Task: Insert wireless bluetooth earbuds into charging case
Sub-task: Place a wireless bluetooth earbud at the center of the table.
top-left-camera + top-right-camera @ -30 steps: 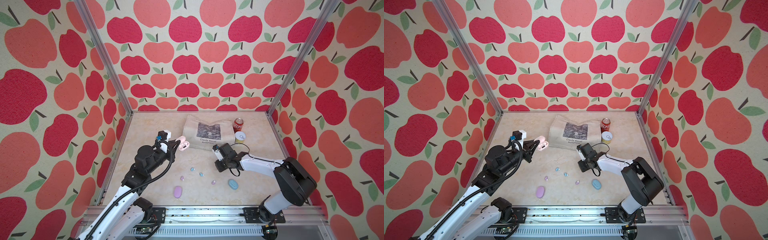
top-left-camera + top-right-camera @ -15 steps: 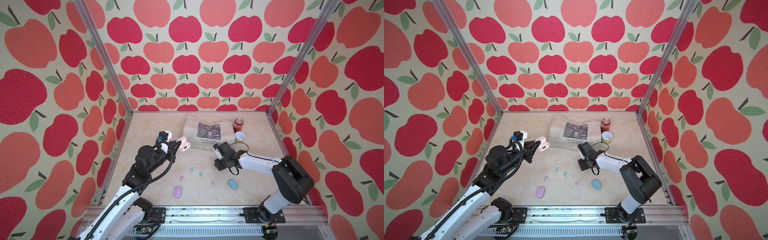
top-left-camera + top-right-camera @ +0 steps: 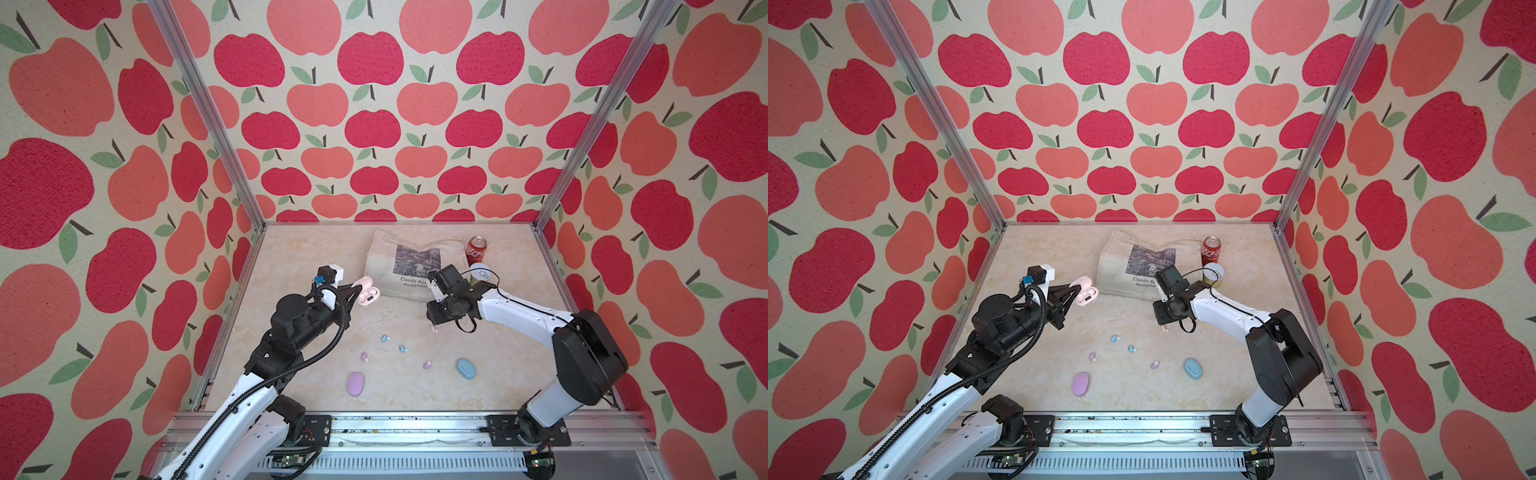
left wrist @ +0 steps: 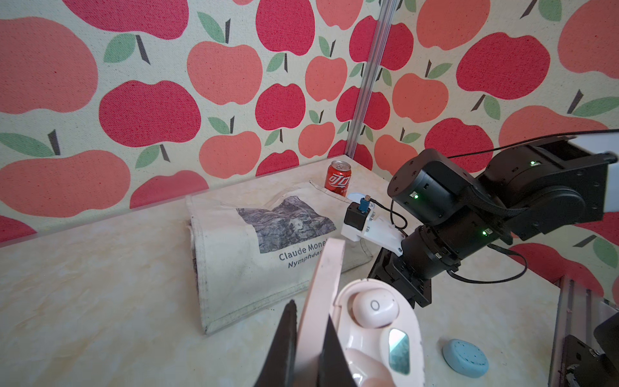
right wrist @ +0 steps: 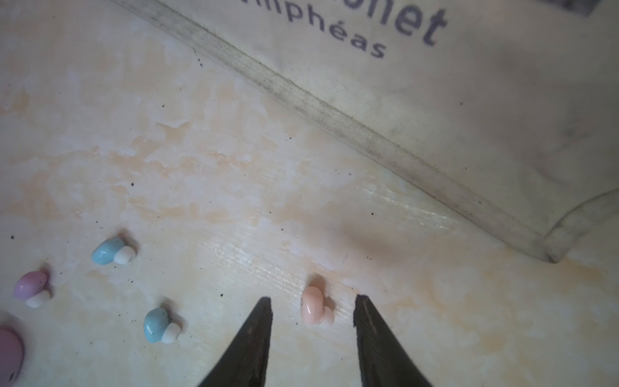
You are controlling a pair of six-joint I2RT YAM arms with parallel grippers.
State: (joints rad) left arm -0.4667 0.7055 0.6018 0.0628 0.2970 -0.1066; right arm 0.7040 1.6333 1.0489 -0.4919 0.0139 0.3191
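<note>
Right fingers (image 5: 248,345) stand parted astride a pink bud (image 5: 313,306) on the worktop (image 5: 201,167) just off the bag's (image 5: 469,100) hem, while beside the bag left fingers (image 4: 284,348) clamp the open pink case (image 4: 378,335) by its lid, one bud (image 4: 375,307) seated inside; an off-centre squeeze could likely squirt the smooth pink bud under the bag.
</note>
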